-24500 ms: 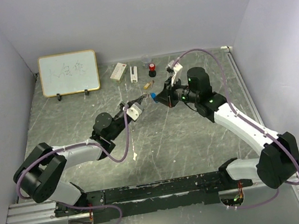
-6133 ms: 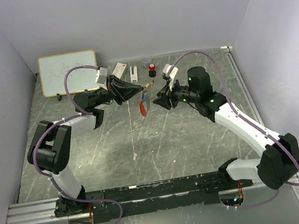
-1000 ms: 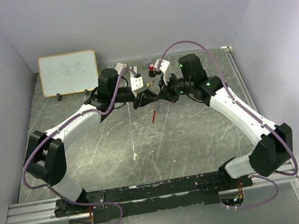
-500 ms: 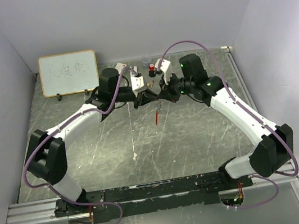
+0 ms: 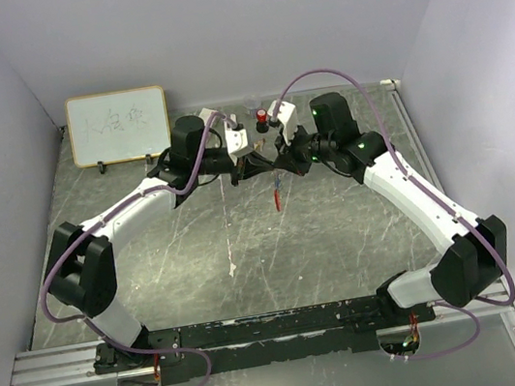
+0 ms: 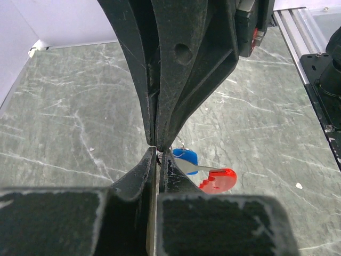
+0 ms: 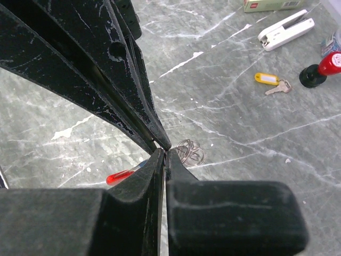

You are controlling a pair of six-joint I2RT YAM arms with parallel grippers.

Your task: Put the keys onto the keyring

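Up around 12 o'clock on the surface (image 5: 343, 238), both arms meet tip to tip in mid-air. The left gripper (image 6: 158, 154) has its jaws pinched tight, same for the right gripper (image 7: 165, 154). The keyring (image 7: 191, 152) sits right against the right tips, so I'd guess that one's holding it. Its red tag (image 5: 278, 196) dangles below, clear of the surface. The blue key (image 6: 185, 156) hangs just beside the tag, so it looks like it's on the ring, or close to it. The yellow key (image 7: 272, 81) lies on the surface off at 1 o'clock in the right wrist view, well apart, so I'd call this roughly halfway. Can't tell what the left jaws are nipping, ring or key, it's too tiny. From above, the arms mostly hide the ring, but not the blue key.
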